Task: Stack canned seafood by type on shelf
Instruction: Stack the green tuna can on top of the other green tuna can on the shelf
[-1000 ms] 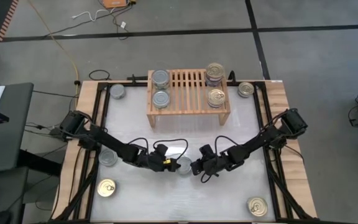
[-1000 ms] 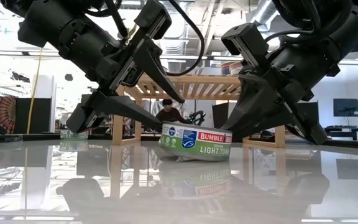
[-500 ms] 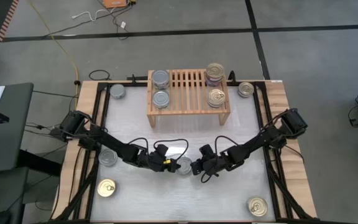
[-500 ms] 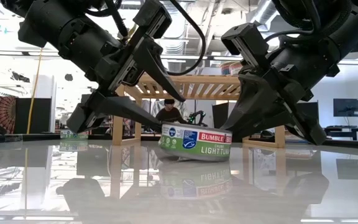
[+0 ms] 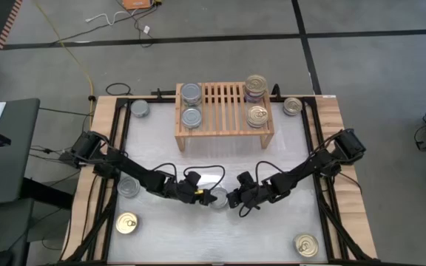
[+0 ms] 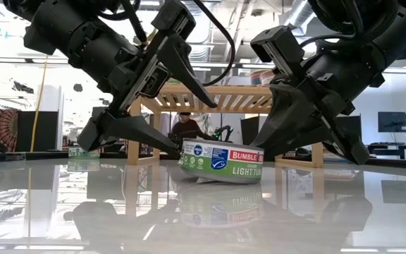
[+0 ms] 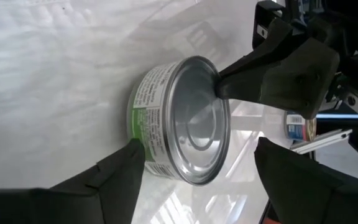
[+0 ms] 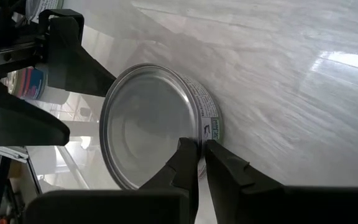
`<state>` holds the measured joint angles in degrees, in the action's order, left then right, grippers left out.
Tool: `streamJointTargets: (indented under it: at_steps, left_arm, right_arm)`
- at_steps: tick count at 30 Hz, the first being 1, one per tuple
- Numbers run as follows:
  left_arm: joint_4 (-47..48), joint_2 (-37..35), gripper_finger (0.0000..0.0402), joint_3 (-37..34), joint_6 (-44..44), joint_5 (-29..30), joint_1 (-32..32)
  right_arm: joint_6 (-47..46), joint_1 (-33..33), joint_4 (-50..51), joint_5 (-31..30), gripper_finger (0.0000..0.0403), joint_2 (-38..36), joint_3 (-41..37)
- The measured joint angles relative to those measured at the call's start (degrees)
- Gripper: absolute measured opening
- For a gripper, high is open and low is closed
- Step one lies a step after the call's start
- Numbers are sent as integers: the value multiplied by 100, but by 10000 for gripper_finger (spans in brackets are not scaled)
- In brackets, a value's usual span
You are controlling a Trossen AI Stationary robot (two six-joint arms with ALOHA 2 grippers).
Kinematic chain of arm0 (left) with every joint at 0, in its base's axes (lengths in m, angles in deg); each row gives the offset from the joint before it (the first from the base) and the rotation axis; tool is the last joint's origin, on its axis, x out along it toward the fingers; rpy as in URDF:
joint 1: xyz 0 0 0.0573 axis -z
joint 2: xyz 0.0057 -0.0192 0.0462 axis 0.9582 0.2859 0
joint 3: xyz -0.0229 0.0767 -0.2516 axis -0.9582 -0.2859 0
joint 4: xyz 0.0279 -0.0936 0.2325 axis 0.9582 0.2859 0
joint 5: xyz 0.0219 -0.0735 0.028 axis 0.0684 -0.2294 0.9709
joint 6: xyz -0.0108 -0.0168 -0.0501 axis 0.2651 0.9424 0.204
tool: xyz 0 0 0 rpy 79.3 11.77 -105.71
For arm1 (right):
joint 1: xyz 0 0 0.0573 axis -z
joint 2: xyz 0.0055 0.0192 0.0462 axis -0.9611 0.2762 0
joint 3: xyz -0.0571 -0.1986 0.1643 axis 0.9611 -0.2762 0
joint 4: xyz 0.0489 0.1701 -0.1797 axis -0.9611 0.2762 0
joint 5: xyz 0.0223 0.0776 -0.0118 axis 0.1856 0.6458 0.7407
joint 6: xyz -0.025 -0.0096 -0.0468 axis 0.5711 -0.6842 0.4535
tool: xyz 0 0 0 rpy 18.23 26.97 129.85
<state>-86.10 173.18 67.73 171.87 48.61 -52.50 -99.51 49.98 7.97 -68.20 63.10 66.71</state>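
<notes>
**A:** What sits around the middle of the table [image 5: 302,159]?

**B:** The shelf [image 5: 224,111] stands at the far side. Two silver-topped tins [image 5: 191,94] lie one behind the other on its left end, and on its right end are a gold-topped tin [image 5: 257,115] and a gold-topped stack [image 5: 256,87]. Loose tins lie around it: one silver [image 5: 140,109] beside the shelf's left end, one gold [image 5: 293,106] beside its right end, another silver [image 5: 128,187] under the left arm, and two gold ones at the near corners [image 5: 126,223] [image 5: 306,245].

**A:** And the tin being handled?

**B:** A silver-topped tuna tin [image 6: 220,162] lies near the table's centre, well in front of the shelf, tipped slightly with one edge raised off the surface. Both arms crowd it from either side.

**A:** The left gripper [image 7: 194,163]?

**B:** Spread wide around the tin; one finger [image 7: 126,163] is against its green label wall, the other stands apart from the rim.

**A:** The right gripper [image 8: 200,154]?

**B:** Its fingers [image 8: 180,163] are pressed nearly together, tips at the tin's rim, pinching it between them. From the left wrist view its tip rests on the silver top.
</notes>
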Motion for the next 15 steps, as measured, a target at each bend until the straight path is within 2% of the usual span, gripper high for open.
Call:
streamJointTargets:
  at_steps: [15]
  left_arm:
    - [283, 57, 294, -2, 920, -239, 149]
  right_arm:
    - [-109, -7, 173, 127, 59, -7, 0]
